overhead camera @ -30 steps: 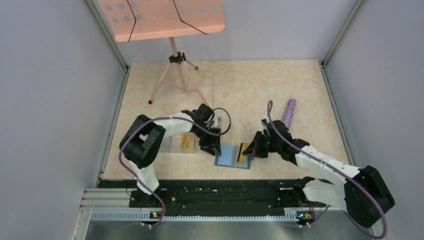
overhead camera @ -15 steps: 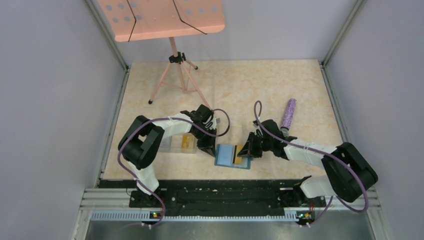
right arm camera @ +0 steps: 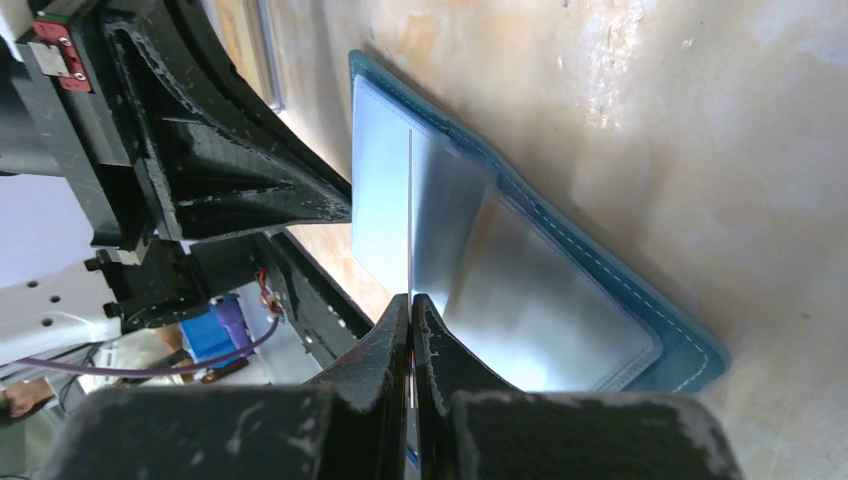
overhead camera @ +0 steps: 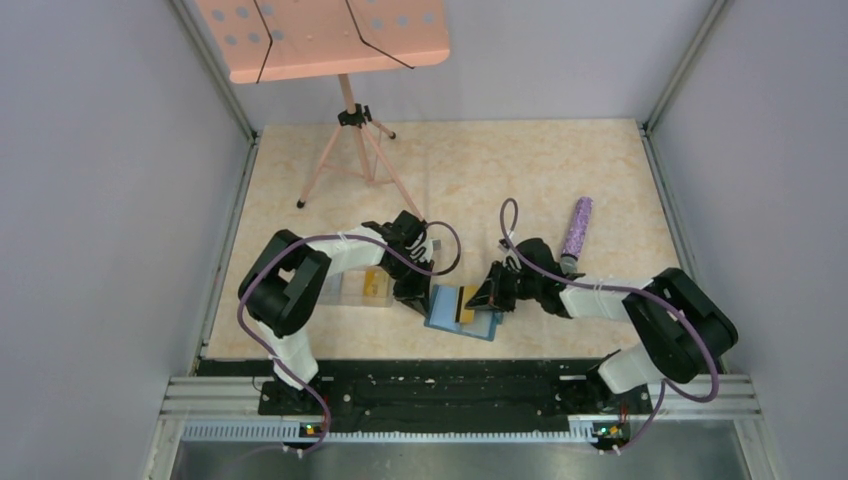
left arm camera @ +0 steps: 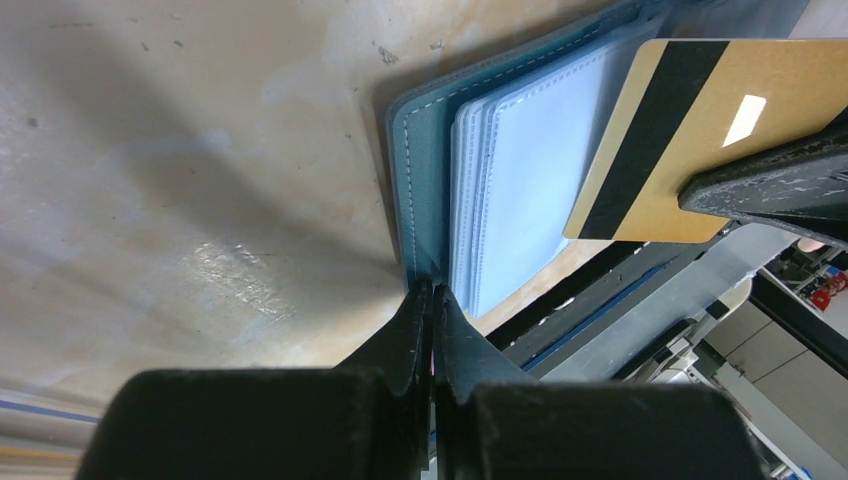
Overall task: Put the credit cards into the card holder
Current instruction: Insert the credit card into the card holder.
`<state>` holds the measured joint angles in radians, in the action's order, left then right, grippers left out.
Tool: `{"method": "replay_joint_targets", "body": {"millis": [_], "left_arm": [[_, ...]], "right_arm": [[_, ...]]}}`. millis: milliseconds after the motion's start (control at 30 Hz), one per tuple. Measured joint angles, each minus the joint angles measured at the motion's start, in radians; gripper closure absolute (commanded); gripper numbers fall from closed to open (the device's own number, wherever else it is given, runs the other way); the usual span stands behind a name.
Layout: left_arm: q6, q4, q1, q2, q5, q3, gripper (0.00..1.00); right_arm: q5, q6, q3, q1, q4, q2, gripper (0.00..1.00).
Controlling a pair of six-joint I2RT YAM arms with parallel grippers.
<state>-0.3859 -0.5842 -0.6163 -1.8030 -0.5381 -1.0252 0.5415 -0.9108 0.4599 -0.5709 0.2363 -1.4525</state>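
Observation:
The teal card holder [overhead camera: 445,318] lies open near the table's front edge, its pale blue slots [left arm camera: 520,190] facing up. My left gripper [overhead camera: 420,298] is shut, pinching the holder's left edge [left arm camera: 415,200] between its tips [left arm camera: 432,295]. A yellow-gold credit card [left arm camera: 690,130] with a black stripe hovers over the slots, and my right gripper [overhead camera: 490,295] is shut on it. In the right wrist view the card [right arm camera: 410,210] shows edge-on as a thin line above the holder [right arm camera: 560,290], clamped at the gripper [right arm camera: 411,300].
A clear plastic box [overhead camera: 358,288] with something yellow inside sits just left of my left gripper. A purple cylinder [overhead camera: 577,226] lies at the right. A pink music stand [overhead camera: 330,40] on a tripod [overhead camera: 350,150] stands at the back left. Walls enclose the table.
My left gripper has closed onto the holder's left edge. My right gripper has carried the yellow card leftwards, from the holder's right edge to over its slots.

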Motion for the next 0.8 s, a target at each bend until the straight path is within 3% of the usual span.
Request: {"method": "replay_joint_targets", "body": {"millis": [267, 800], "left_arm": [[0.001, 0.000, 0.000, -0.002, -0.005, 0.000, 1.00], [0.001, 0.000, 0.000, -0.006, -0.017, 0.000, 1.00]], "right_arm": [[-0.003, -0.062, -0.052, 0.000, 0.071, 0.000, 1.00], [-0.074, -0.088, -0.091, -0.001, -0.027, 0.136, 1.00]]}}
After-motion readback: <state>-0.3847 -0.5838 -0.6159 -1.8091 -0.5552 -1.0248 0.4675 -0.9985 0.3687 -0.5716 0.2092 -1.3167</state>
